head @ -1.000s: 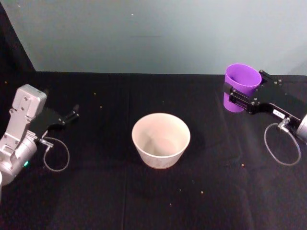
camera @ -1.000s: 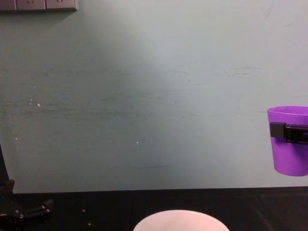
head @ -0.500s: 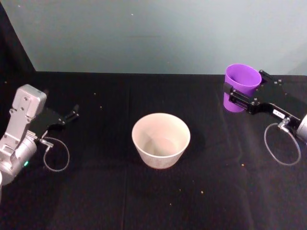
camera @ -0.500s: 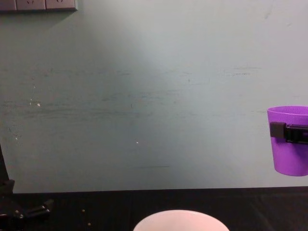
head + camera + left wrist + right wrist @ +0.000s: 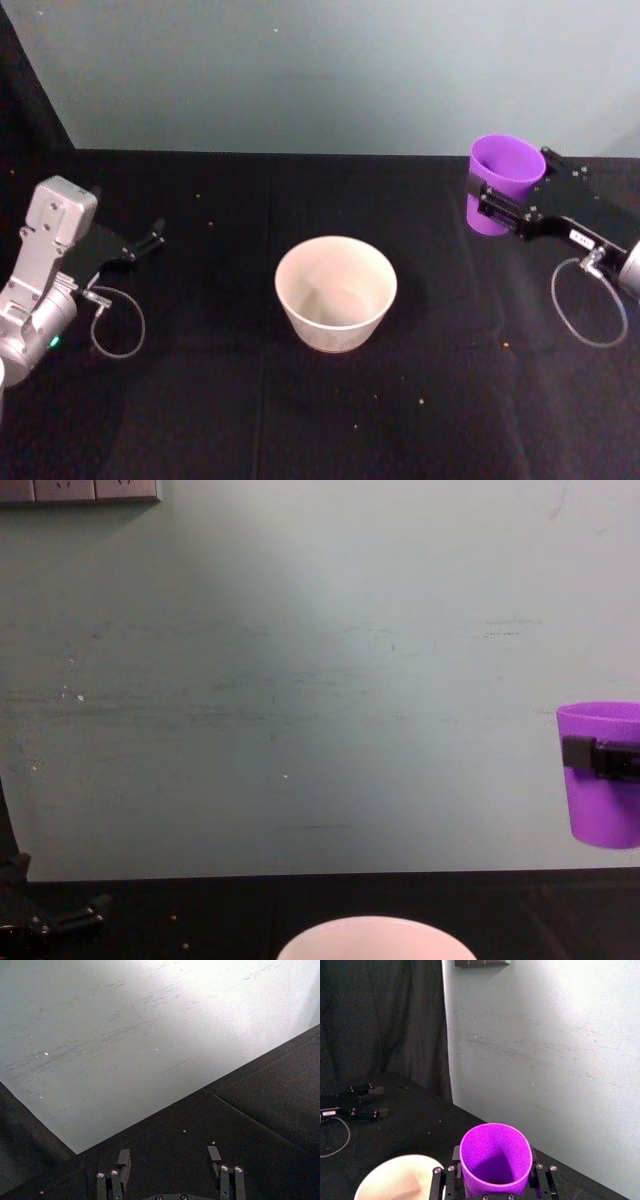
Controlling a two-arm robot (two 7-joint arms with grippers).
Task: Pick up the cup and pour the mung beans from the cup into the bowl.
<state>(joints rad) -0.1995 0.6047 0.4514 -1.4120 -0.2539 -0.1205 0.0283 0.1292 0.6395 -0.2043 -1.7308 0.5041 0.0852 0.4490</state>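
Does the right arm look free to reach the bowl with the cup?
Probably yes: the right gripper holds the cup off the table, and nothing stands between it and the bowl.

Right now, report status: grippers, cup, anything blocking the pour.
Right gripper shut on purple cup, upright, lifted, right of the pale bowl. Left gripper open, empty, parked far left. Nothing stands between cup and bowl.
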